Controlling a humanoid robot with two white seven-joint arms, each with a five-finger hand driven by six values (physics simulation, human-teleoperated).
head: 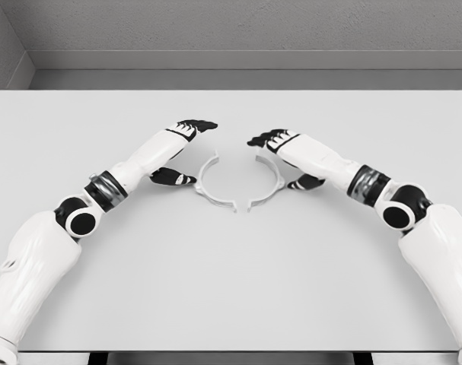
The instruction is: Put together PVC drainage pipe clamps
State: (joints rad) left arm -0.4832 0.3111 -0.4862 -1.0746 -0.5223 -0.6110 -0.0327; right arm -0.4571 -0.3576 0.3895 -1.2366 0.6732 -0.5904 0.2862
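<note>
Two white semicircular clamp halves are lying flat near the middle of the grey table [231, 289], facing each other so that together they are forming an almost complete ring. The left clamp half [209, 190] and the right clamp half [270, 186] are nearly meeting at their lower flanges, with a small gap showing there; a wider gap is remaining at the top.

The left hand [181, 152] is arching over the outer side of the left clamp half, fingers extended above and thumb reaching low toward the flange tab. It appears spread rather than clamped; contact with the part cannot be confirmed. The right hand [285, 158] is mirroring this posture beside the right clamp half, likewise appearing open.

Handling judgement: the halves are looking thin, light and rigid, with smooth surfaces likely to be sliding on the table under a push. Grip is best taken across the outer arc near mid-span, pinching the band between thumb and fingers, keeping the flange ends free for mating.
</note>
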